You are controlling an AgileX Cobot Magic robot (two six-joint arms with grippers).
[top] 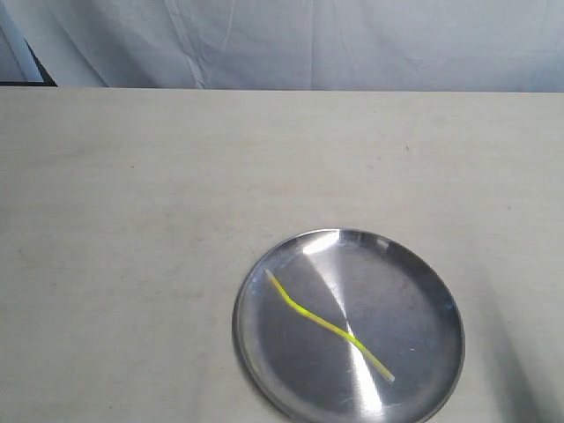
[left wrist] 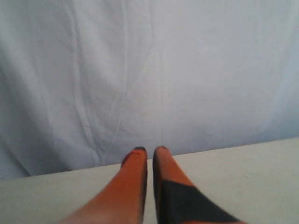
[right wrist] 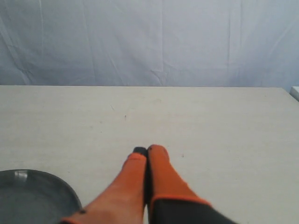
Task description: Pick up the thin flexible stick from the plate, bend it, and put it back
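Note:
A thin yellow-green stick (top: 326, 324) with pale ends lies slantwise across the round silver plate (top: 414, 291), slightly kinked in its middle. The plate sits near the table's front edge, right of centre in the exterior view. Neither gripper shows in the exterior view. In the left wrist view my left gripper (left wrist: 149, 150) has orange fingers nearly together, nothing between them, pointing over the table toward the cloth backdrop. In the right wrist view my right gripper (right wrist: 146, 150) is shut with its tips touching and holds nothing. Part of the plate's rim (right wrist: 56, 184) shows beside it; the stick is out of that view.
The pale table (top: 132, 220) stretches back to a white cloth backdrop (top: 308, 44). A dark object (top: 40, 70) peeks in at the far left corner. The table's right edge (right wrist: 289, 93) shows in the right wrist view.

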